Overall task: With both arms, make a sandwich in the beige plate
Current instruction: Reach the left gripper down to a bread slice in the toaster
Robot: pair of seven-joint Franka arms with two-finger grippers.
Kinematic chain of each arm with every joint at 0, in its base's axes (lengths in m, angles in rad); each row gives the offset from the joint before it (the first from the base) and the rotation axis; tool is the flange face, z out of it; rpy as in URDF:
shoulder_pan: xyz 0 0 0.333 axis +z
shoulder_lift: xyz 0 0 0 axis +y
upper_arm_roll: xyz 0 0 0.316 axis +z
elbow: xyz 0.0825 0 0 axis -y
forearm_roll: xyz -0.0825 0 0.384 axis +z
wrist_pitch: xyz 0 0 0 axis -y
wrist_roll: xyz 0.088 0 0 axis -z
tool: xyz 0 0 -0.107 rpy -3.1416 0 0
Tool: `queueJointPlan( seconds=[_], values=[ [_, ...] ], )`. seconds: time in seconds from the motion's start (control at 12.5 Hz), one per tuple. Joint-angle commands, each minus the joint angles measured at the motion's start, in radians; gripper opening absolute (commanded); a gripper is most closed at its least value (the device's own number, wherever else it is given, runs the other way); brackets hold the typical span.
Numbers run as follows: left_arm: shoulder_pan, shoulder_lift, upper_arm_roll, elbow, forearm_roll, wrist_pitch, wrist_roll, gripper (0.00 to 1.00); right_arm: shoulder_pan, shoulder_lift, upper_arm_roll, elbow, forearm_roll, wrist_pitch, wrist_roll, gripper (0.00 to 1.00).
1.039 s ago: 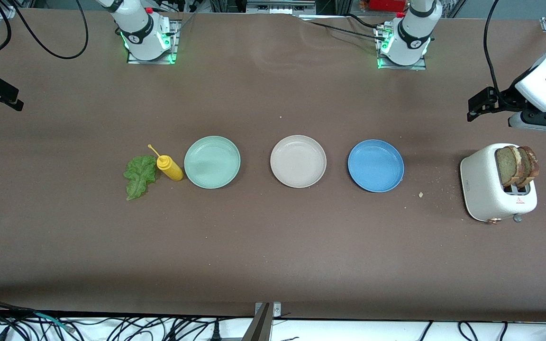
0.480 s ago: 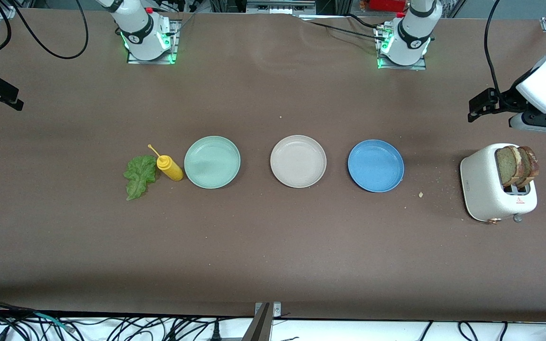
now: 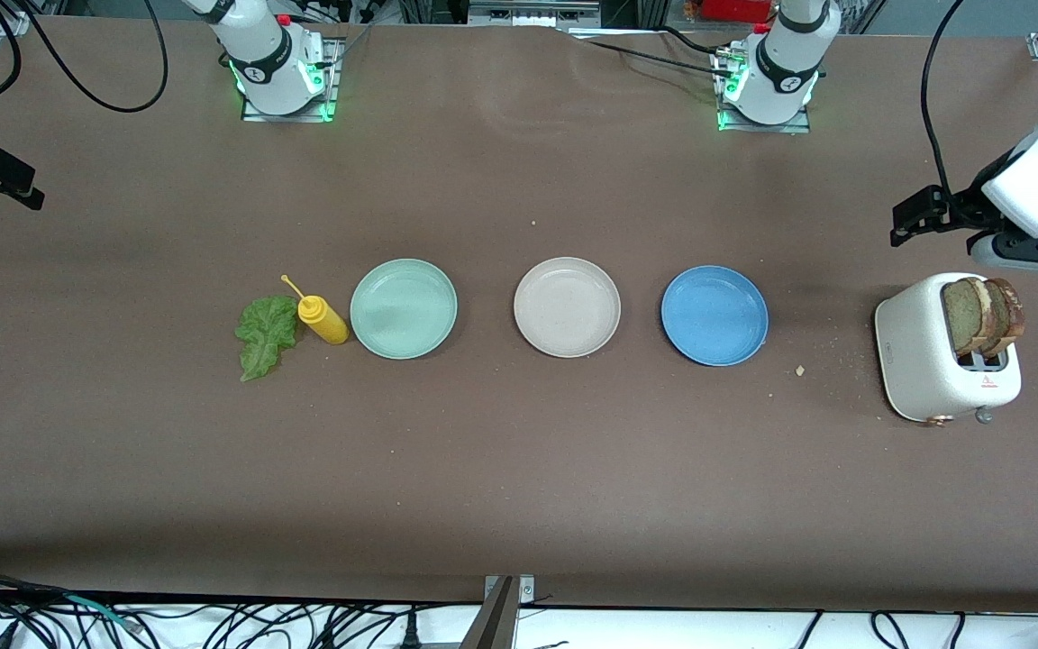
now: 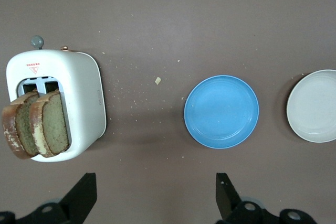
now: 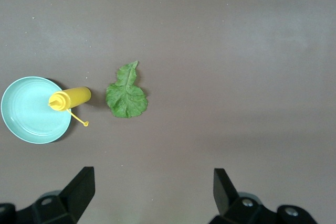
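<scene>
Toast slices in toaster, near wide-open left hand; right hand wide.

The left gripper hangs in the air at the left arm's end of the table, its fingers spread wide and empty (both tips show in the left wrist view). The right gripper hovers at the right arm's end, fingers likewise apart, holding nothing.
</scene>
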Motion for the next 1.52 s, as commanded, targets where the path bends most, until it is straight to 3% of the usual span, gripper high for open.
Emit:
queueJointPlan(
  seconds=[0.0,1.04,1.44],
  values=[
    [0.039,0.066,-0.002,0.057,0.022,-0.007,0.023,1.00,-0.006,0.005,0.003,0.024,-0.007,-0.024,-0.007,1.00],
    [0.186,0.192,0.003,0.039,0.134,0.121,0.052,1.00,-0.008,0.003,0.003,0.023,-0.007,-0.024,-0.007,1.00],
    [0.244,0.156,-0.002,-0.117,0.133,0.272,0.138,1.00,-0.006,0.003,0.003,0.023,-0.007,-0.025,-0.007,1.00]
  ],
)
